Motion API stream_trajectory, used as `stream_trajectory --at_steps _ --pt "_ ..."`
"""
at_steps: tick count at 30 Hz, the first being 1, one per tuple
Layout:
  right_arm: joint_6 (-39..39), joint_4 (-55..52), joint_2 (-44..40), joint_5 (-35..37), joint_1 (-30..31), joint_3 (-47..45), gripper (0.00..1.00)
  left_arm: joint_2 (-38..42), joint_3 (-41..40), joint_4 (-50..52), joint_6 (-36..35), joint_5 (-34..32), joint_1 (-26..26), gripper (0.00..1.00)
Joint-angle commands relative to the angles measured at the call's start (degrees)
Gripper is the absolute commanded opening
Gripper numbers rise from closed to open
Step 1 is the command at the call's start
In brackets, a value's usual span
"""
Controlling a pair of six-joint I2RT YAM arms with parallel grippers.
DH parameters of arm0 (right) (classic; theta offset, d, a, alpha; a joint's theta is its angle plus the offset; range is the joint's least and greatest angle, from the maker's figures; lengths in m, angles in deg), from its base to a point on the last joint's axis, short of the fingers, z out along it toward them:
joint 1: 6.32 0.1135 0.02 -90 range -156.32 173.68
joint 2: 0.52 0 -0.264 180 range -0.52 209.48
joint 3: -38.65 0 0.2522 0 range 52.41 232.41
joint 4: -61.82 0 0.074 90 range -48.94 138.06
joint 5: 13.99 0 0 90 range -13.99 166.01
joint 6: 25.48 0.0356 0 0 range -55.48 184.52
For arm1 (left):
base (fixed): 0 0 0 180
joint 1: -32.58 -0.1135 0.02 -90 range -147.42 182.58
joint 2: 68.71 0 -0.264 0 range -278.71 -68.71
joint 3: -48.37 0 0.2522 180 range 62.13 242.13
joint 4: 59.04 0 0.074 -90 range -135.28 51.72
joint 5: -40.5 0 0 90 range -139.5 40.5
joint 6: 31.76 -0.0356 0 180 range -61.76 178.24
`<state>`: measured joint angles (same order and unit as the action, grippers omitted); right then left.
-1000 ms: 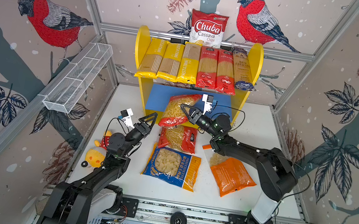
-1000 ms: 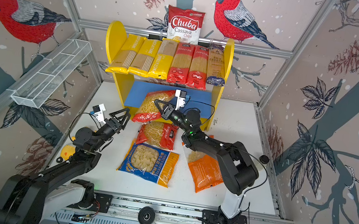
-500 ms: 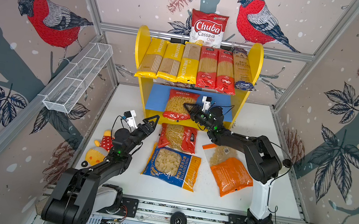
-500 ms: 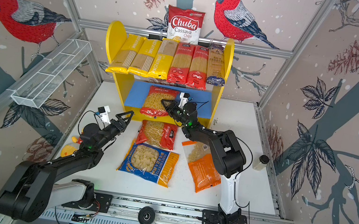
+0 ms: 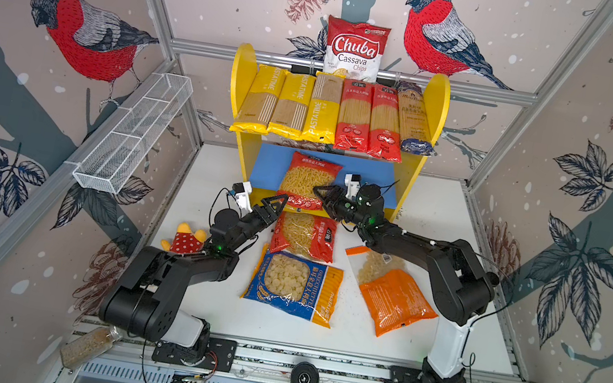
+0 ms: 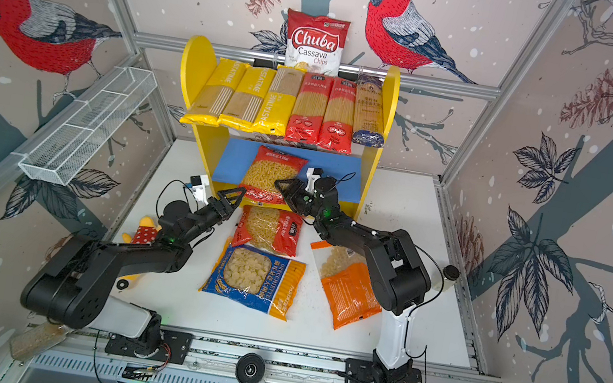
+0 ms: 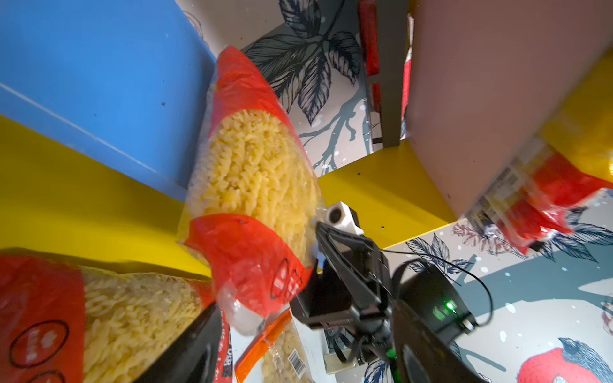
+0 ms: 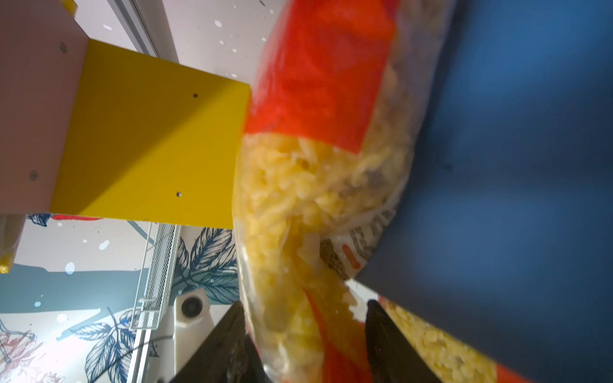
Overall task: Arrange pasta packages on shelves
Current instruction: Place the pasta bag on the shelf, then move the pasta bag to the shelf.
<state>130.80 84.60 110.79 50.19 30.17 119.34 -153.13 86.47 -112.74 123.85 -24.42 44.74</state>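
I see the red fusilli bag (image 5: 308, 181) leaning on the blue lower board (image 5: 271, 165) at twelve o'clock; right end effector (image 5: 326, 200) spread beside it, letting go; left end effector (image 5: 273, 204) spread, ready to steady it.

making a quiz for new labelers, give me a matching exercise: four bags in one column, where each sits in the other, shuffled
Things:
1. Chuba chips bag
2. blue orecchiette bag
3. red fusilli bag by the right gripper
4. PASTATIME packs

Places:
A. upper shelf board
B. lower blue board
C. white table, nearest the camera
D. behind the rack, above it

Pairs: 1-D, 2-C, 3-B, 4-A
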Motion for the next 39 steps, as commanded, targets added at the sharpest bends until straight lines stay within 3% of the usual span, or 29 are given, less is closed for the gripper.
stream_trajectory --at_steps 1,10,14,19,22,27,33,39 --pt "-0.36 -0.33 -1.36 -2.52 0.58 -2.19 0.6 -3.0 2.27 -4.77 -0.39 1.17 0.36 0.7" --pt "-0.21 3.72 -2.52 -2.54 2.07 -5.87 0.61 -8.41 6.51 -5.64 0.7 1.33 1.76 0.52" --pt "0.37 5.06 -1.62 -3.39 2.1 -5.32 0.48 -7.66 5.5 -4.53 1.28 1.56 1.99 0.54" --pt "0.74 4.83 -2.48 -4.85 2.01 -3.4 0.21 -4.98 4.62 2.08 -1.27 -0.97 1.99 0.74" --pt "-0.27 2.48 -3.06 -5.69 1.92 -1.86 0.16 -7.13 7.32 0.99 -0.55 -0.68 1.98 0.72" --pt "-0.25 2.49 -4.59 -6.32 1.44 -3.14 0.16 -11.28 10.21 -2.53 2.47 -0.57 2.79 0.56" --pt "-0.87 1.68 -5.45 -6.29 0.92 -4.61 0.25 -12.92 11.78 -2.57 2.35 -0.78 4.17 0.33" --pt "-1.29 0.06 -3.64 -4.31 -0.1 -1.24 0.14 -12.77 12.66 -1.92 1.58 -2.38 4.41 0.05"
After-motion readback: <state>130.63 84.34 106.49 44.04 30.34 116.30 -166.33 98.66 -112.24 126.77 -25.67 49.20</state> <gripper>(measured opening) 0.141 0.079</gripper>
